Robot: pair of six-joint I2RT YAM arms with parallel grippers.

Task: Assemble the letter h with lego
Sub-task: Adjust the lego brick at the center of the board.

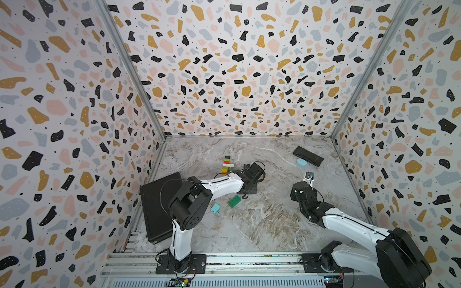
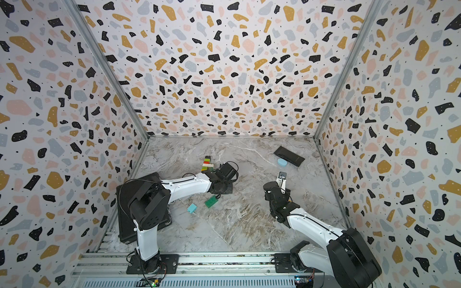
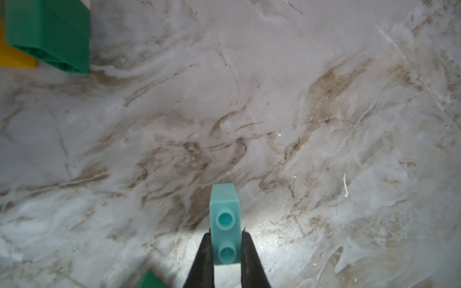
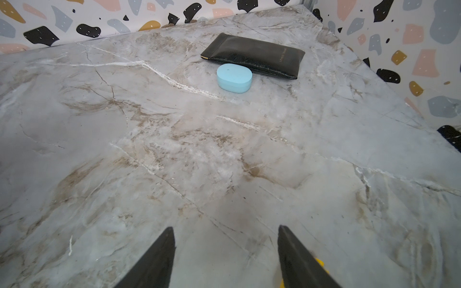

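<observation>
So the left gripper [image 3: 225,233] is clamped down on a little light-blue brick [image 3: 225,207], a two-stud one. Its black fingers [image 3: 204,256] press against the two long sides, the studs face the wrist camera, and about half the brick sticks out past the tips. Can't tell if it's resting on the marble table [image 3: 324,124] or hanging just above it. The same wrist view also catches a dark green brick [image 3: 50,32] sitting against a yellow brick [image 3: 12,58], well apart from the held one. In both top views that arm reaches to just beside the lego stack [image 1: 227,163], a joined run of black, lime, red, white and yellow pieces. Nearer the arm bases, a loose dark green brick [image 1: 234,201] and a second light-blue brick [image 1: 215,208] lie near each other on the table, not touching. The right gripper [image 4: 225,227] is spread wide with nothing between its fingers. It sits over bare marble, well short of the pale-blue oval thing [image 4: 234,77], which is just beside the flat black case [image 4: 254,56].
</observation>
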